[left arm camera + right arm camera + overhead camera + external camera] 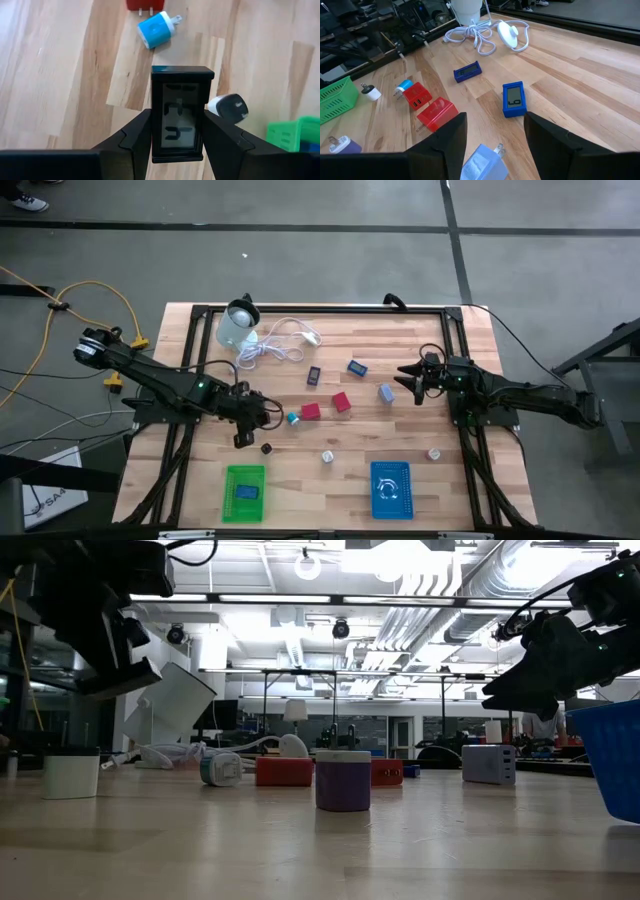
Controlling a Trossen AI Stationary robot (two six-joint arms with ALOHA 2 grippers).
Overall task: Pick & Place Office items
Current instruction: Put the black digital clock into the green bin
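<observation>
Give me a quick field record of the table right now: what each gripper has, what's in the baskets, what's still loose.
left gripper: shut on black digital clock, above the table left of centre
right gripper: open, empty, hovering over the pale blue charger
green basket: holds a blue item
blue basket: empty
loose near centre: two red chargers, blue-and-white charger, blue clock, dark blue clock
loose near front: purple charger
far edge: white cable, translucent container
</observation>
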